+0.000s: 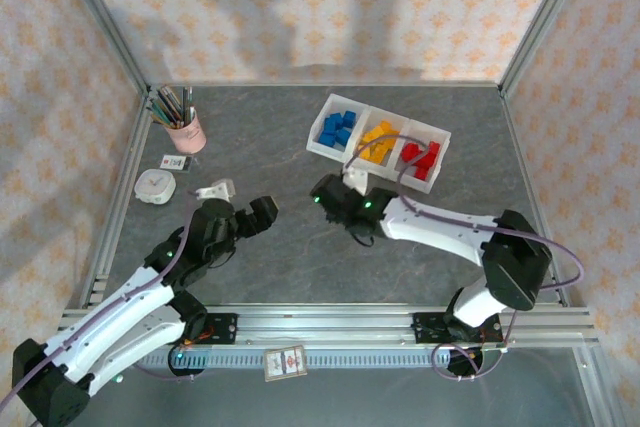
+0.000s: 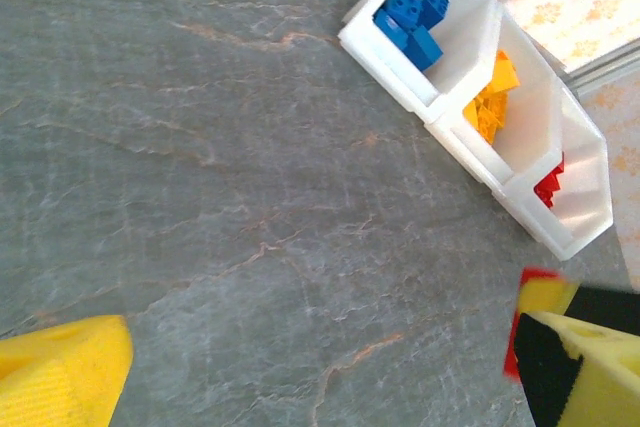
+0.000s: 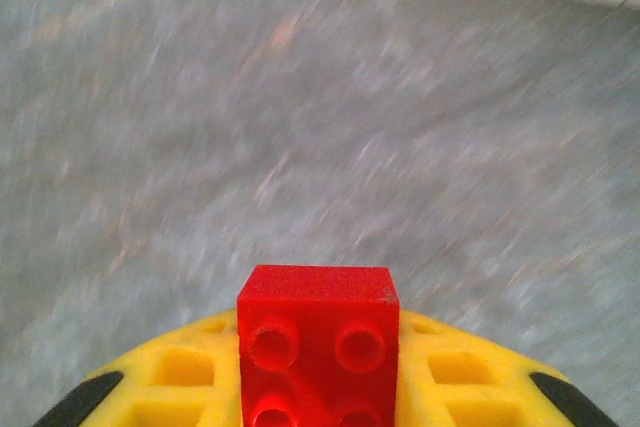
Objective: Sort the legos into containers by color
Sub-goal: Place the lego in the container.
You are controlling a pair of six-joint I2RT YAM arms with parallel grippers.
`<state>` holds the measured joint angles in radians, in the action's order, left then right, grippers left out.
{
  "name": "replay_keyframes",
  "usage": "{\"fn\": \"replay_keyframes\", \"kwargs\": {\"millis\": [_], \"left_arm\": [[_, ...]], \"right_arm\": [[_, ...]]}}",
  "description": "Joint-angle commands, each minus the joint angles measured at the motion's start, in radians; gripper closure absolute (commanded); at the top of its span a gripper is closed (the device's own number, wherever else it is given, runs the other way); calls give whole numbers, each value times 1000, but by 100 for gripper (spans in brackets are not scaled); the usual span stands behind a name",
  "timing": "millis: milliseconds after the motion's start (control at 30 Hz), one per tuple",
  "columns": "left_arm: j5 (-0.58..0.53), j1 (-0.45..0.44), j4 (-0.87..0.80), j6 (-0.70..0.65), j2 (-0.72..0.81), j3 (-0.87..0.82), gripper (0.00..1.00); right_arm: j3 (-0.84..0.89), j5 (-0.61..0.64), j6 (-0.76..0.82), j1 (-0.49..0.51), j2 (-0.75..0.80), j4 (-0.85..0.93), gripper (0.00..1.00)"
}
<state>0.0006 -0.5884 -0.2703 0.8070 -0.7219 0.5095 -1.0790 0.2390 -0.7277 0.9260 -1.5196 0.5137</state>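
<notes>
Right gripper [image 3: 318, 399], bottom centre of the right wrist view: jaws clamped on one red brick [image 3: 318, 332], a yellow pad [image 3: 170, 377] on either side, studs facing the camera. Grip looks square across two flat side walls. The grey table [image 3: 300, 127] beyond is motion-blurred

Left gripper [image 2: 320, 367], bottom of the left wrist view: fingers wide apart, nothing between them, bare table under the gap

Top view: both grippers sit near frame centre, the right one just below the tray [image 2: 385, 72]. Tray lies right of centre, upper half of frame. Blue legos [image 1: 338, 129] in its left compartment, yellow-orange legos [image 1: 378, 142] in the middle, red legos [image 1: 420, 157] in the right one

Pink pencil cup [image 1: 185, 132] stands at upper left, well apart from the tray

Handling, judged: the brick should be light, rigid and not fragile, with smooth, slick plastic walls. Best hold is on opposite flat sides, pads centred. A corner hold would likely let it twist out. The held brick belongs in the right compartment, and a low release should limit bounce on the hard bricks already there
</notes>
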Motion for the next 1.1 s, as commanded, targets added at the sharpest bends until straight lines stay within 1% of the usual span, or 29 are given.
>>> {"fn": "replay_keyframes", "kwargs": {"millis": [0,133,233,300,400,533,567,600,633,700,800,867,900,933,967,1000,1033,1067], "left_arm": [[40,8,101,-59,-61,60,1],[70,9,175,-72,-154,95,1],[94,10,226,-75,-207,113,1],[97,10,249,-78,-233,119,1],[95,15,274,-84,-267,128,1],[98,25,291,-93,-299,145,1],[96,27,293,-95,-301,146,1],[93,30,295,-95,-302,147,1],[92,34,297,-95,-301,145,1],[87,40,296,-99,-296,142,1],[73,57,293,-106,-285,132,1],[64,75,293,-116,-279,126,1],[46,89,285,-123,-274,123,1],[19,104,273,-136,-269,126,1],[-7,121,263,-150,-264,128,1],[-68,142,250,-172,-258,128,1],[-137,167,239,-186,-251,126,1],[-186,192,241,-201,-246,119,1]], "right_arm": [[0,117,121,-115,56,-37,70],[-3,110,208,-306,49,-103,69],[-29,101,256,-426,18,-131,69],[-38,100,291,-486,-3,-172,68],[-94,60,326,-571,-67,-195,68],[-162,39,371,-637,-172,-232,67],[-179,36,379,-646,-192,-234,66],[-198,39,385,-651,-211,-232,62],[-215,39,388,-659,-225,-223,57],[-227,40,391,-662,-225,-221,51],[-217,44,405,-664,-190,-237,40],[-199,58,415,-664,-152,-245,36],[-178,67,421,-667,-124,-259,33],[-148,78,426,-670,-89,-279,25],[-112,83,428,-677,-59,-300,15],[-62,92,428,-689,-20,-333,3],[-2,114,428,-700,20,-371,0],[54,146,429,-706,54,-412,0]]}}
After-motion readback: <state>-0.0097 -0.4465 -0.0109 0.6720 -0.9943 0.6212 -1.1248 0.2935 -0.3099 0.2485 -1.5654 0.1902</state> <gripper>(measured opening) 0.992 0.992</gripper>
